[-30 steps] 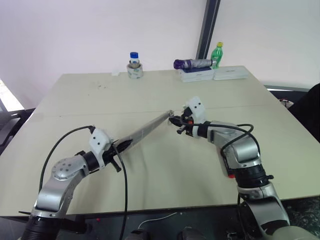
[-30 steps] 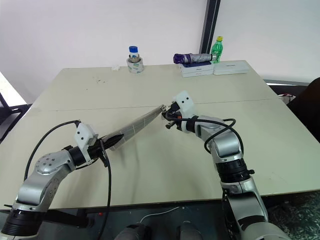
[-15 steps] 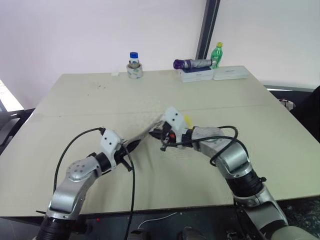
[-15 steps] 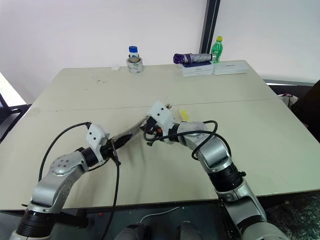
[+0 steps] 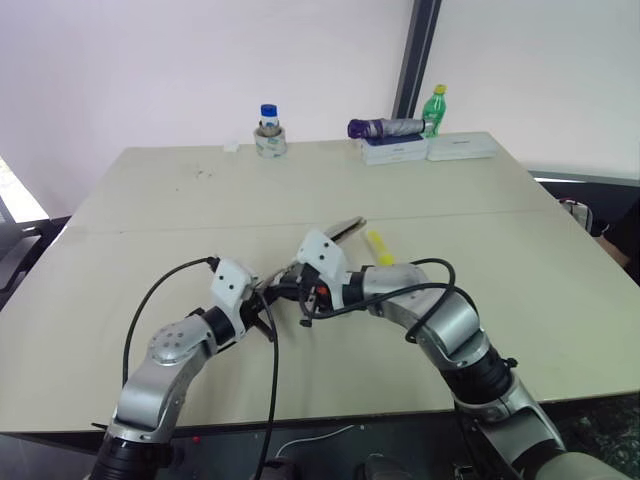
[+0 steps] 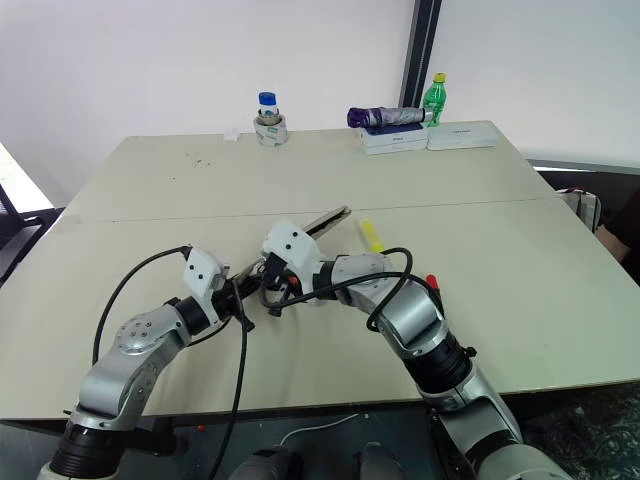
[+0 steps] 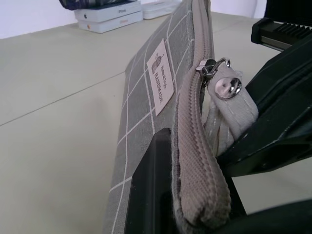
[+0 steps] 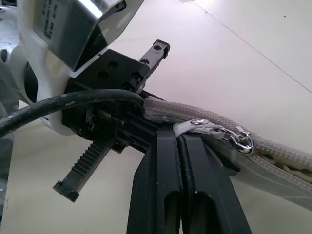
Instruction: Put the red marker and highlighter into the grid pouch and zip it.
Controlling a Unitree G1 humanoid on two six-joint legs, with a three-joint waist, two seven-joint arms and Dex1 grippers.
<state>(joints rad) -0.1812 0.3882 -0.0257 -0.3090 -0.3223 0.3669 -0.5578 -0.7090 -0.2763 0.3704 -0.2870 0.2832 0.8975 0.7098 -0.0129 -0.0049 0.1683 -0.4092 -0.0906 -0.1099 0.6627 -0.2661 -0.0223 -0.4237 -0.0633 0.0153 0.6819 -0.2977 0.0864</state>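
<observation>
The grid pouch (image 7: 161, 92) is held off the surface (image 5: 160, 200) between the two claws, with its far end reaching toward the highlighter. One end of the pouch is pinched by the left claw (image 5: 262, 305), whose fingers are pressed together on the fabric just below the zip. The right claw (image 8: 181, 146) is pressed together on the zip's grey pull tab (image 7: 229, 105), right beside the left claw. In the right wrist view the zip is open beyond the slider, though how far the opening runs cannot be told. The yellow highlighter (image 5: 379, 247) is seen lying on the surface beside the pouch's far end, outside it. A small red tip (image 6: 432, 281) shows behind the right forearm, possibly the red marker. Judged from this, neither pen has been stowed yet; loading and zipping are left
</observation>
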